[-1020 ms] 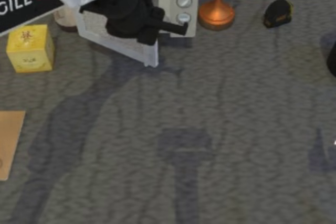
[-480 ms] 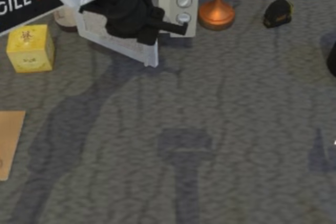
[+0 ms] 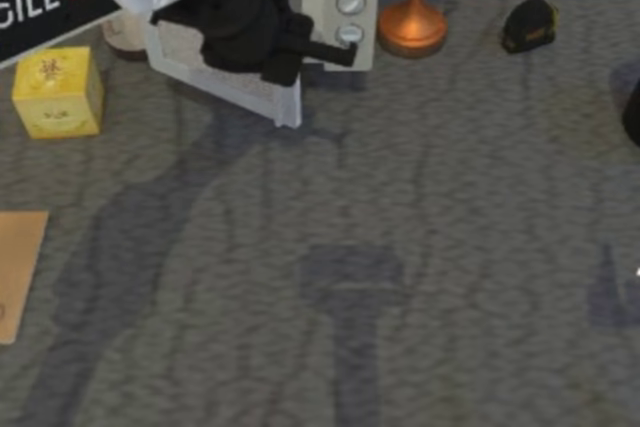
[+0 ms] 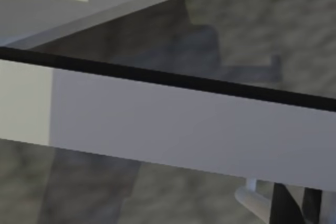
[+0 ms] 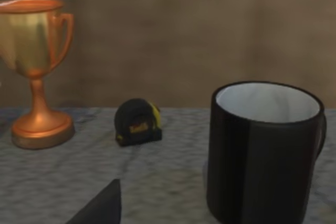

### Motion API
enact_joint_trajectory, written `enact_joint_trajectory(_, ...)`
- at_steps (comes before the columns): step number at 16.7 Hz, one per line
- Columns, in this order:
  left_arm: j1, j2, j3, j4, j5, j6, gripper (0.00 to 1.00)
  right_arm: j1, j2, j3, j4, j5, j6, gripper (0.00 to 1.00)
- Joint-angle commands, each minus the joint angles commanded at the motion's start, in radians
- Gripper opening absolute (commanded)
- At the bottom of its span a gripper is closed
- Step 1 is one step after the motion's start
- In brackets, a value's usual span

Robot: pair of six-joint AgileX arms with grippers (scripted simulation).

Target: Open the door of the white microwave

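Top view: door [image 3: 225, 82] swung ajar (free edge frontward); left gripper [image 3: 335, 55] prob. touching.

Even, soft light over the bench [image 3: 420, 247] from above, no glare on the grey surface. Long dark arm shadows streak across it, one slanting down toward seven o'clock, another pooling as a blocky patch near the middle. The door [image 3: 225, 82] throws a small shadow just under its free edge. In the right wrist view the trophy [image 5: 37, 72] catches a warm sheen and the mug [image 5: 265, 150] has a soft highlight down its side. The left wrist view is shadowed, with broad, soft-edged shapes.
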Motion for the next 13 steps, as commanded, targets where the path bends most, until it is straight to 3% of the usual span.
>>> enact_joint_trajectory(9, 0.044, -0.082, -0.106, 0.032, 0.072, 0.138, 0.00, 0.000, 0.000, 0.000, 0.000, 0.000, 0.000, 1.00)
enact_joint_trajectory(13, 0.045, -0.084, -0.107, 0.033, 0.073, 0.139, 0.00, 0.000, 0.000, 0.000, 0.000, 0.000, 0.000, 1.00)
